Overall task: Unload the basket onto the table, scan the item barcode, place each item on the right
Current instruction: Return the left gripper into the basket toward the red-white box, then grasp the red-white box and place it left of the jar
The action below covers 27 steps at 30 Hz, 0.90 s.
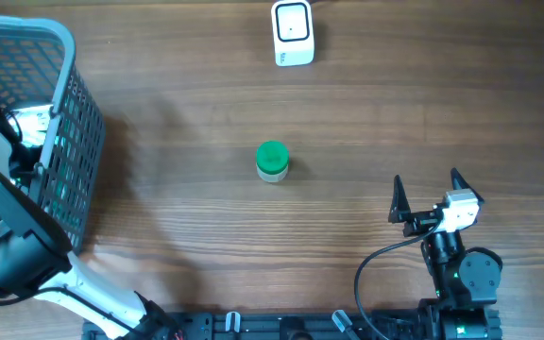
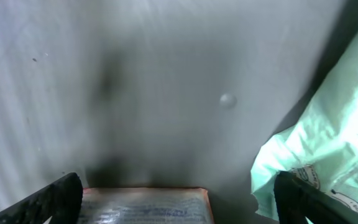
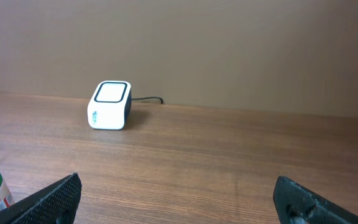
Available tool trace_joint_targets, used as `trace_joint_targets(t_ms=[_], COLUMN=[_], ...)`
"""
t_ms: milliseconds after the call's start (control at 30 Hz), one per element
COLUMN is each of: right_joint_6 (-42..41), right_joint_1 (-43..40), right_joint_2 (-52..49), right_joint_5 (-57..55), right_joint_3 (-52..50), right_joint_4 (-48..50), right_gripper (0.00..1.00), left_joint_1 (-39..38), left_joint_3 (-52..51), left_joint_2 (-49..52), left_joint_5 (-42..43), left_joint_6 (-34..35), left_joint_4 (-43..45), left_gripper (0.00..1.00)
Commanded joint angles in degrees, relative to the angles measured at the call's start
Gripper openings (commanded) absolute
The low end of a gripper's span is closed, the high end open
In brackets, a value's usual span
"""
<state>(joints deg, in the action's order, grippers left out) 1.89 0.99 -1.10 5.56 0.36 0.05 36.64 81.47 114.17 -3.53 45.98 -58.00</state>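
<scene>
Right gripper (image 1: 426, 179) sits wide open and empty at lower right of the overhead view. The green-capped bottle (image 1: 272, 161) stands at centre frame, the white scanner (image 1: 293, 33) at top centre, and the left arm (image 1: 12, 236) reaches into a grey basket (image 1: 74, 123) at left. Left wrist view: left gripper (image 2: 185, 202) spread wide, flat packet (image 2: 145, 205) at bottom centre, pale green bag (image 2: 328, 149) at right. Right wrist view: scanner upper left, bottle at lower left edge.

Scanner (image 1: 293, 33): white box, dark-framed top window, dark cable at rear; upright at far table edge.
Jar (image 1: 272, 161): small, green cap, white label; upright mid-table, well apart from scanner.
Packet (image 2: 328, 143): mint-green, crinkled, printed; I log it inside basket (image 1: 76, 142), near flat printed pack (image 2: 145, 205).
</scene>
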Motion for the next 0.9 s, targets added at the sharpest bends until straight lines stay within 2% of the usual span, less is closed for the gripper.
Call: trace_joint_targets(t_ms=[0, 233, 533, 867], right_joint_6=[1.1, 1.1, 1.1, 1.1], right_joint_1=[0.3, 0.3, 0.3, 0.3], right_joint_2=[0.2, 0.2, 0.2, 0.2], right_joint_5=[0.9, 0.9, 0.9, 0.9], right_joint_3=[-0.1, -0.1, -0.1, -0.1], right_joint_4=[0.3, 0.3, 0.3, 0.3], right_gripper=[1.00, 1.00, 1.00, 1.00], left_joint_1=[-0.7, -0.8, -0.8, -0.8], left_joint_3=[-2.2, -1.2, -3.0, -16.3], left_joint_2=[-0.4, -12.7, -13.5, -13.4], left_joint_5=[0.7, 0.7, 0.5, -4.3], left_joint_6=[-0.5, -0.5, -0.1, -0.5], left_joint_4=[-1.2, -3.5, -5.3, 9.1], left_gripper=[1.00, 1.00, 1.00, 1.00])
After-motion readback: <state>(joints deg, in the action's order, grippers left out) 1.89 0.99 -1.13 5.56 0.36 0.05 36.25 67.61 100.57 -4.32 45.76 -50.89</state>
